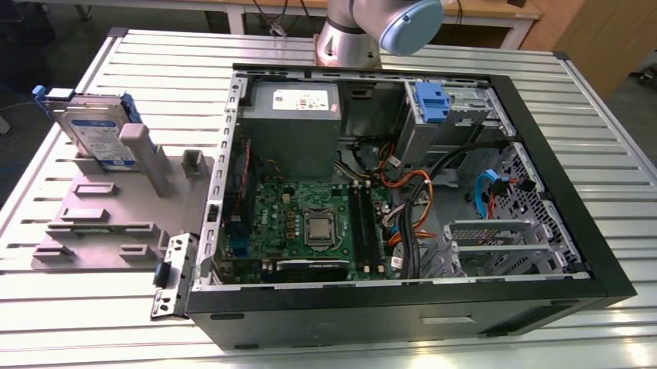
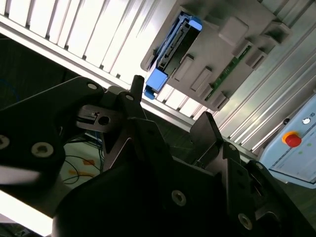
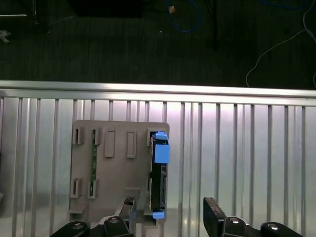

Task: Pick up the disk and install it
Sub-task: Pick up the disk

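Claw (image 3: 169, 211) spread wide and holding nothing, its two dark fingers (image 3: 213, 213) apart with bare slats showing between them; in the second wrist view the claw (image 2: 171, 101) is equally agape. It hangs over the worktop (image 1: 154, 54), apart from the disk.

One grey fixture (image 1: 103, 223) lies flat on the worktop towards the exterior view's left. The disk (image 1: 98, 134) stands on edge in a slot at one end of it, label face showing, clipped in its blue carrier. In both wrist views the disk (image 3: 159, 173) (image 2: 173, 47) is seen edge-on, blue tabs at either end. A thin green circuit strip (image 3: 92, 163) stands in another slot of the fixture (image 3: 113, 173); the rest of its slots are unoccupied.

One black computer case (image 1: 575, 231) lies on its side, open, just beside the fixture. Inside it are a green motherboard (image 1: 308, 223), a grey power-supply box (image 1: 292, 115), bundled wiring (image 1: 411, 200) and a drive cage with one blue carrier (image 1: 429, 100) in it. A small metal bracket (image 1: 172, 273) leans against the case's outer wall.

Ribbed silver slats make up the worktop. Beyond its edge is a dark floor (image 3: 98, 44) with loose cables, one of them blue (image 3: 185, 15). A pale box with one red button (image 2: 292, 139) sits at the worktop's side. The robot arm (image 1: 380, 27) rises behind the case.
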Tool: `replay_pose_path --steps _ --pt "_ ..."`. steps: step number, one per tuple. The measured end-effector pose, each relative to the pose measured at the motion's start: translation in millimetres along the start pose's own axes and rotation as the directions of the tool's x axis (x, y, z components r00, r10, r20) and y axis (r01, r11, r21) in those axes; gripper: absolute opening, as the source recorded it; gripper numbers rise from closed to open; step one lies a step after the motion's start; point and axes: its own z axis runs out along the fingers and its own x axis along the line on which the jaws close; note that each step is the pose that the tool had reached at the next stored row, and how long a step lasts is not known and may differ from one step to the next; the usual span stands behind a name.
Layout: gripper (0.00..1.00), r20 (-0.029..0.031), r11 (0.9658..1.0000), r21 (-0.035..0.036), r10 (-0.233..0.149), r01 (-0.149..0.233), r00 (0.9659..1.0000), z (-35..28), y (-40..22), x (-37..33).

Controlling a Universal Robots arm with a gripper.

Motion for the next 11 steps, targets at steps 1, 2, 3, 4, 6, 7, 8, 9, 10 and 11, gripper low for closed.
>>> replay_pose_path --steps 1,2,3,4,6,7,8,9,10,11 --pt "0.65 0.0 1.0 0.0 0.0 0.0 1.0 0.4 0.0 0.0" --pt "0.65 -0.0001 1.0 -0.0001 0.0 0.0 1.0 0.4 0.0 0.0" --pt "0.65 -0.0001 1.0 -0.0002 0.0 0.0 1.0 0.4 0.0 0.0" --pt "0.65 0.0 1.0 -0.0001 0.0 0.0 1.0 0.8 0.0 0.0" --pt "0.65 0.0 1.0 0.0 0.0 0.0 1.0 1.1 0.0 0.0" --pt "0.65 0.0 1.0 0.0 0.0 0.0 1.0 1.2 0.0 0.0" --pt "0.65 0.0001 1.0 0.0001 0.0 0.0 1.0 1.5 -0.1 0.1" --pt "0.65 0.0001 1.0 0.0002 0.0 0.0 1.0 1.8 0.0 0.1" --pt "0.65 0.0 1.0 0.0 0.0 0.0 1.0 2.0 0.0 0.1" --pt "0.65 0.0 1.0 0.0 0.0 0.0 1.0 2.3 0.0 0.1"
